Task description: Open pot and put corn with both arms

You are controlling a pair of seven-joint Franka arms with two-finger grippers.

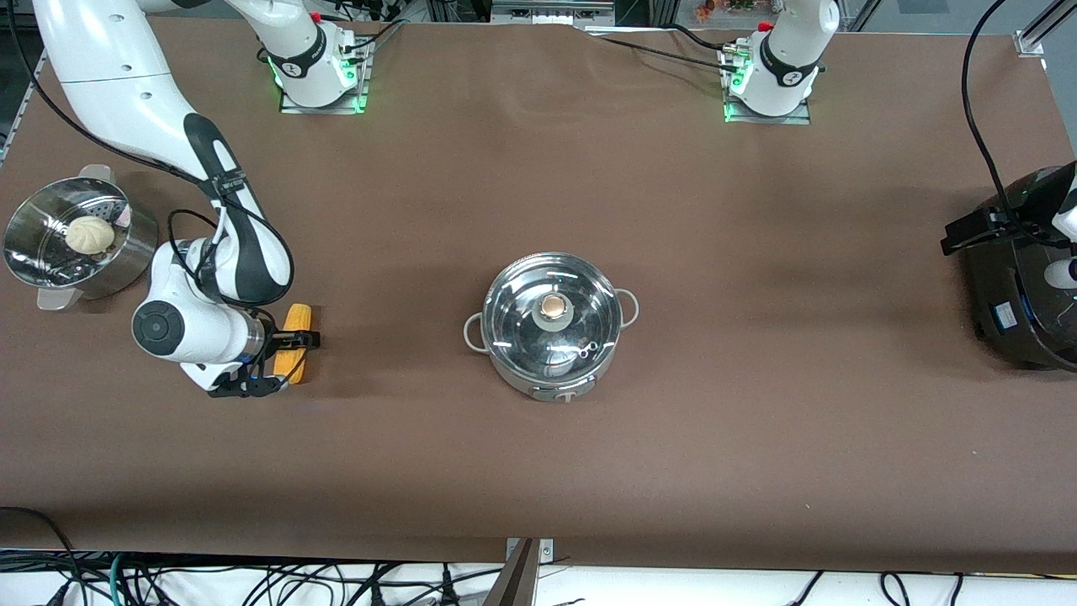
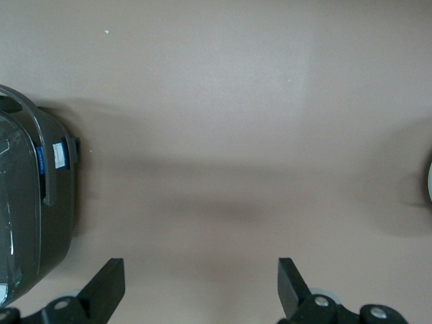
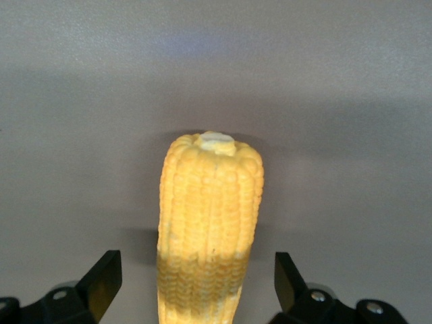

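The steel pot (image 1: 551,337) stands mid-table with its glass lid and round knob (image 1: 553,307) on it. The yellow corn (image 1: 296,322) lies on the brown table toward the right arm's end. My right gripper (image 1: 286,364) is low over it, open, one finger on each side of the cob without touching. In the right wrist view the corn (image 3: 209,209) lies between the open fingers (image 3: 101,277) of the right gripper (image 3: 197,268). My left gripper (image 2: 201,273) is open and empty over bare table beside the black rice cooker (image 2: 27,209).
A perforated steamer bowl (image 1: 34,252) with a white bun (image 1: 90,234) sits farther from the front camera than the corn, at the right arm's end. The rice cooker (image 1: 1022,286) sits at the left arm's end. The pot's side handles (image 1: 628,307) stick out.
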